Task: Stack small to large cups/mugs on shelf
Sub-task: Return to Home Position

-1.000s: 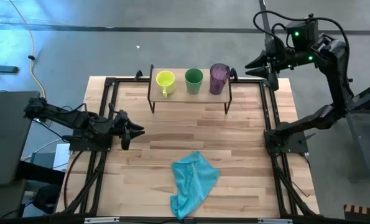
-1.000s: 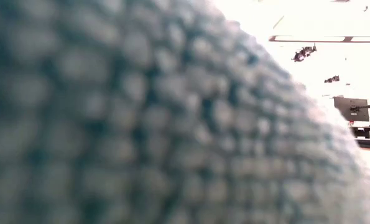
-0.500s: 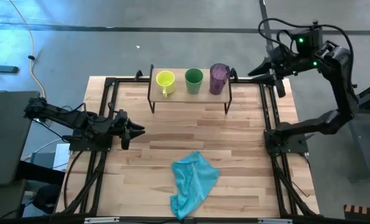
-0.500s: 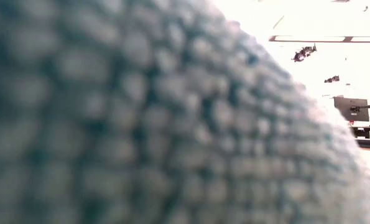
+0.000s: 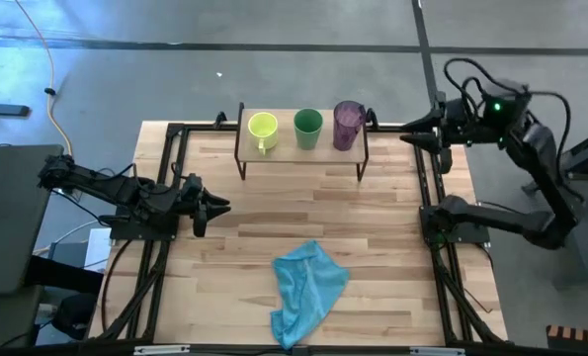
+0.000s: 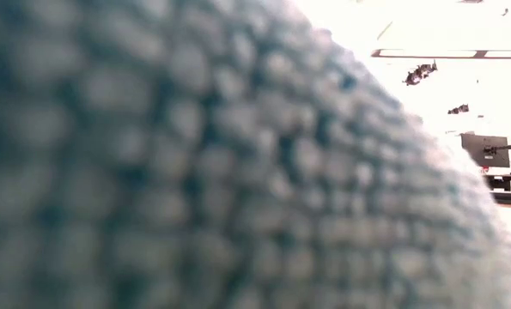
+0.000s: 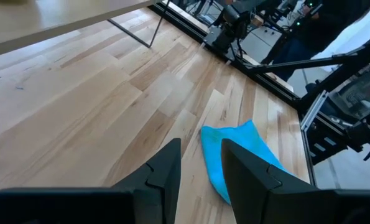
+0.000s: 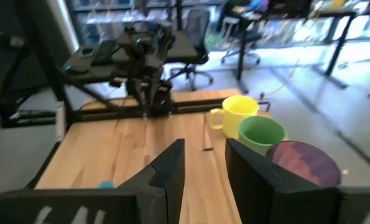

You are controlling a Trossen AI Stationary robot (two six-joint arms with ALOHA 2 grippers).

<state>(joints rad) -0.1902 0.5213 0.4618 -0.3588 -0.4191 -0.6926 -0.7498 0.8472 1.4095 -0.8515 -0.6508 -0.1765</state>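
Note:
Three vessels stand in a row on the shelf (image 5: 274, 150) at the table's far side: the yellow-green mug (image 5: 262, 128) on the left, the green cup (image 5: 307, 126) in the middle, the purple cup (image 5: 348, 123) on the right. They also show in the right wrist view: the mug (image 8: 239, 114), the green cup (image 8: 262, 135), the purple cup (image 8: 304, 163). My right gripper (image 5: 408, 133) is open and empty, to the right of the purple cup and apart from it. My left gripper (image 5: 221, 208) is open and empty at the table's left side.
A light blue cloth (image 5: 308, 290) lies crumpled near the table's front edge; it fills most of the low view (image 6: 195, 172). Black frame rails (image 5: 427, 188) run along the table's left and right sides. Bare planks lie between the shelf and the cloth.
My right gripper has drawn back from beside the purple cup a little toward the table's near edge, staying open and empty. The cups and the cloth have not moved.

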